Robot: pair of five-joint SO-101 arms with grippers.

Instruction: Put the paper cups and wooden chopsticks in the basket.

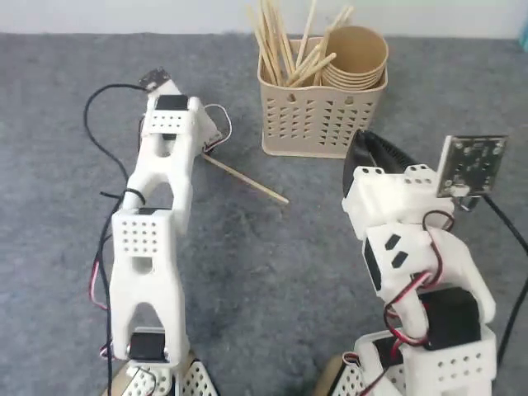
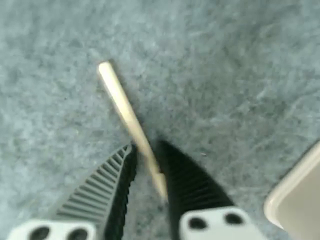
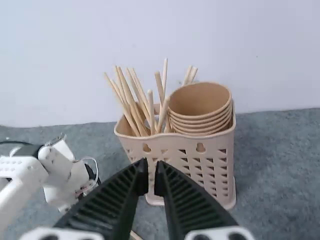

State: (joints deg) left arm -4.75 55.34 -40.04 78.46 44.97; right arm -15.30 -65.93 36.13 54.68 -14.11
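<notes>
One wooden chopstick (image 1: 247,181) (image 2: 125,107) lies flat on the grey carpet, left of the cream basket (image 1: 322,115) (image 3: 175,155). My left gripper (image 2: 146,147) (image 1: 205,142) is down over its left end, slightly open, one finger on each side of the stick. The basket holds a stack of brown paper cups (image 1: 356,54) (image 3: 200,107) and several chopsticks (image 1: 289,45) (image 3: 135,100) standing upright. My right gripper (image 3: 151,175) (image 1: 363,142) hovers shut and empty in front of the basket.
A white wall runs behind the basket. The left arm's wires (image 1: 103,140) trail over the carpet on the left. The left arm (image 3: 50,170) shows low beside the basket in the right wrist view. Bare carpet (image 1: 280,280) lies between the arms.
</notes>
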